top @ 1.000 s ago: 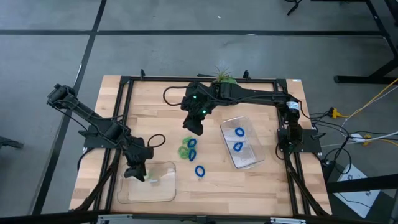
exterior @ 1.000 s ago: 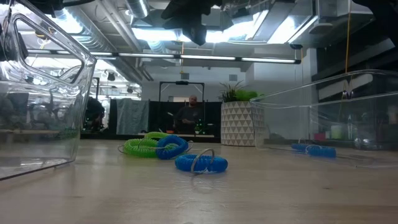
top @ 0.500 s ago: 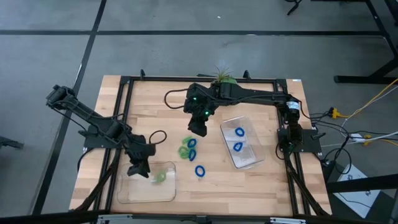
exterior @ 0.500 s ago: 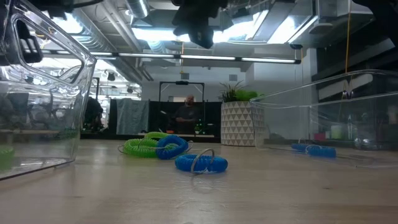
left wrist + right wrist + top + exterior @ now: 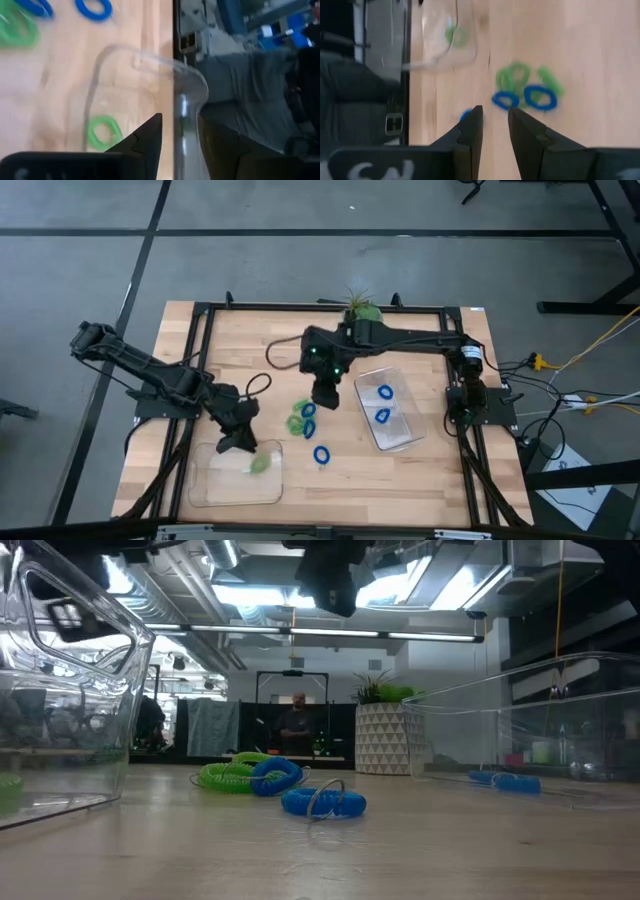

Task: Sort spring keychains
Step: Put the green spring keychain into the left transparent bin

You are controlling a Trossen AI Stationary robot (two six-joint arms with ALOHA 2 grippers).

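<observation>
The coiled plastic spring keychains (image 5: 305,419), bright blue and light green, cluster mid-surface; one green coil (image 5: 260,464) lies in the near-left clear tray (image 5: 200,490). Probably light, springy, slippery: pinch across the coil. Left tool (image 5: 243,445) empty, jaws part open; right tool (image 5: 326,396) hovers empty, narrowly apart.
</observation>
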